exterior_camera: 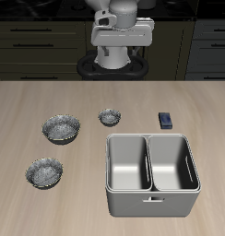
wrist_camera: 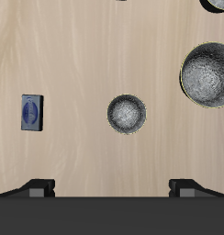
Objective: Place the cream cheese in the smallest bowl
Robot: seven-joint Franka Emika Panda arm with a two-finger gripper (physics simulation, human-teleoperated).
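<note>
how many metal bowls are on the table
3. The smallest bowl sits farthest back, beside the cream cheese. The widest bowl lies further forward, and a mid-sized bowl is nearest the table's front edge. None seem hidden.

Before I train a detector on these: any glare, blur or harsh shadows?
Exterior view: sharp, even light, soft shadows inside the grey bin. Wrist view: crisp too; the smallest bowl shows mottled speckle, no blown glare; the cream cheese reads clearly.

The small bowl (wrist_camera: 127, 114) sits on the wooden table (wrist_camera: 86, 55), with the blue box (wrist_camera: 31, 113) lying flat well apart at its nine o'clock. A wider bowl (wrist_camera: 208, 74) stands at its two o'clock. The gripper's (wrist_camera: 110, 187) fingertips (wrist_camera: 39, 186) are spread wide above bare wood.
</note>
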